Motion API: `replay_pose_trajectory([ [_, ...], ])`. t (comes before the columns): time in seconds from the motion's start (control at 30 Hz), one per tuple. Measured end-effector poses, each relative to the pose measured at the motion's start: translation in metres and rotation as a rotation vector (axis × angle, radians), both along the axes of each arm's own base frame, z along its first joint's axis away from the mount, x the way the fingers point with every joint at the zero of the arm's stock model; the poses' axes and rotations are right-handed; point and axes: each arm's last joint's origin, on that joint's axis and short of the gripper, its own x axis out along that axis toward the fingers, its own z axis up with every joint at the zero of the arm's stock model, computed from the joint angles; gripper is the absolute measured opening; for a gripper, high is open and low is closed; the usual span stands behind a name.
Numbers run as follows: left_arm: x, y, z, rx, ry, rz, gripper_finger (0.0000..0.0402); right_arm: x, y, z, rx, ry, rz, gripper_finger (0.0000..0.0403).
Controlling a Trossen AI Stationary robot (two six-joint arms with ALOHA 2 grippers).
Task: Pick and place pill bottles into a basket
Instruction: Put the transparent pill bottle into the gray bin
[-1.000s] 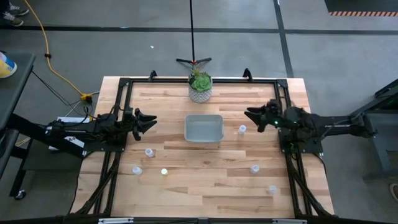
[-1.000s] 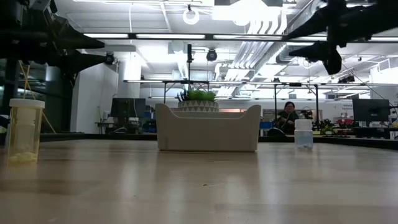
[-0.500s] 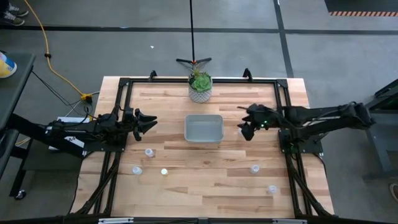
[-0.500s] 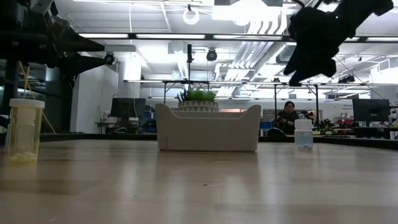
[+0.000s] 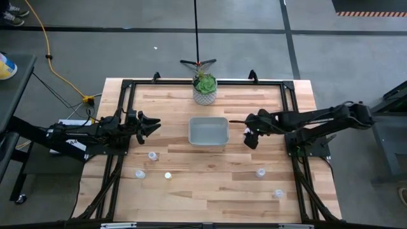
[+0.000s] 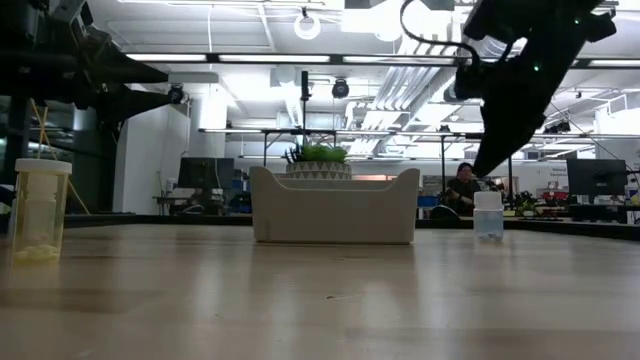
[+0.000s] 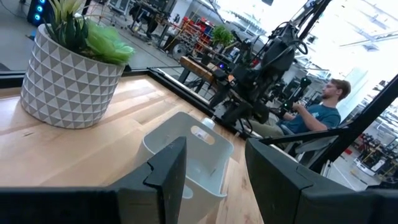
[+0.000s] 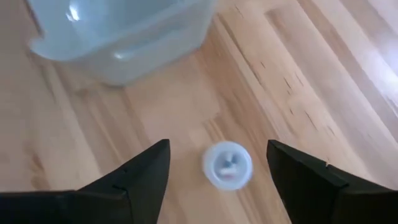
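- Pill bottles sit scattered on the wooden table [image 5: 210, 191]; none is in the basket [image 5: 208, 131], which stands empty at the table's middle, in front of a potted plant [image 5: 205, 88] at the far edge.
- One bottle [image 8: 227, 164] stands just off the basket's right side.
- Right gripper [image 5: 250, 135] has tipped downward and lowered over the last second and now hangs above that bottle, fingers spread wide on either side, not touching it.
- That suggests the first grasp is about to begin: lowering and closing come next.
- Left gripper [image 5: 151, 124] waits unmoved near the left edge, fingers apart, holding nothing.
- Other bottles: three toward the front left, including a yellowish bottle [image 6: 38, 210], and two toward the front right.
- Behind the table is a bright workshop, where a person sits at a desk.
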Motion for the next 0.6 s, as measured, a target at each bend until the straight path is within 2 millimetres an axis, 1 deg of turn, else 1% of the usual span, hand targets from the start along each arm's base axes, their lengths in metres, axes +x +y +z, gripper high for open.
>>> replay_pose_trajectory([
  [0.17, 0.0, 0.0, 0.0, 0.0, 0.0, 0.0, 0.02, 0.001, -0.001, -0.008, -0.01, 0.06, -0.009, 0.0267],
  [0.33, 0.0, 0.0, 0.0, 0.0, 0.0, -0.001, 0.02, 0.004, -0.003, -0.014, -0.058, 0.085, -0.075, 0.0267],
  [0.6, 0.0, 0.0, 0.0, 0.0, 0.0, -0.001, 0.02, 0.011, -0.002, -0.031, -0.025, 0.152, -0.089, 0.0266],
])
